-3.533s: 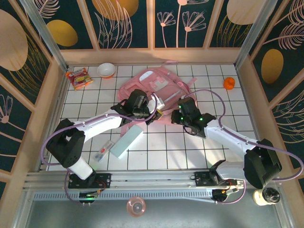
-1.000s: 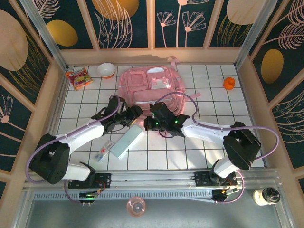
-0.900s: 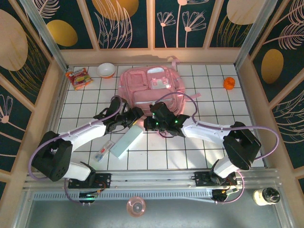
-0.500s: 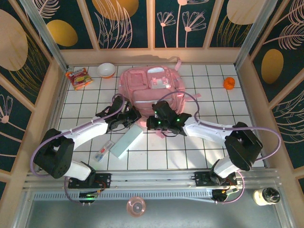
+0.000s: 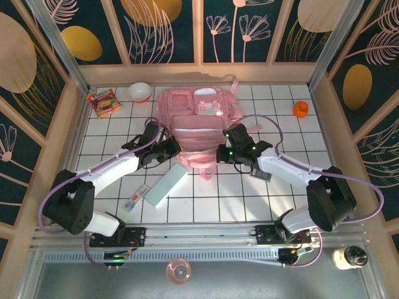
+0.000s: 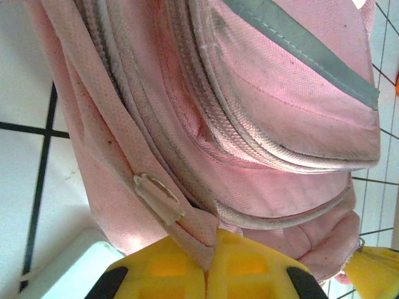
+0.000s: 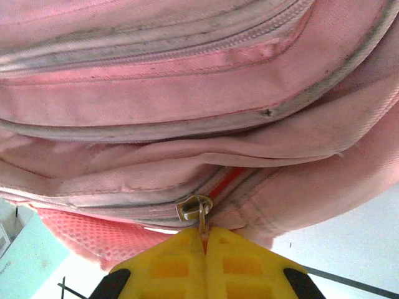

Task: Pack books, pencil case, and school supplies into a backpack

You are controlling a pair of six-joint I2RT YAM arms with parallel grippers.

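Your backpack (image 5: 196,121) lies flat on the far middle of the table (image 5: 249,199), pockets up, with both arms reaching in to its near edge.

Your left gripper (image 5: 173,148) is at the near left corner. On the left wrist camera its yellow fingers (image 6: 156,274) are pressed together with a strip of the pink fabric pinched between them. A clear plastic tab (image 6: 159,199) sits on that strip just above the fingers.

Your right gripper (image 5: 224,151) is at the near right corner. On the right wrist camera its yellow fingers (image 7: 249,268) are closed tight on the metal zip pull (image 7: 198,208) of a zip running along the edge. A sliver of red shows in the seam just beside the pull.

The pencil case (image 5: 165,187) lies on the table just near of the backpack's left corner, angled toward the left arm's base. Its far end is close to the left gripper. The packet (image 5: 137,197) lies just beside the case on its left, parallel to it and apart from the backpack. A small dark grey gadget (image 5: 262,175) sits right against the near side of the right arm.

Further out, a snack packet (image 5: 104,101) and a bowl (image 5: 139,91) sit at the far left corner. A small orange object (image 5: 301,109) sits near the right wall.
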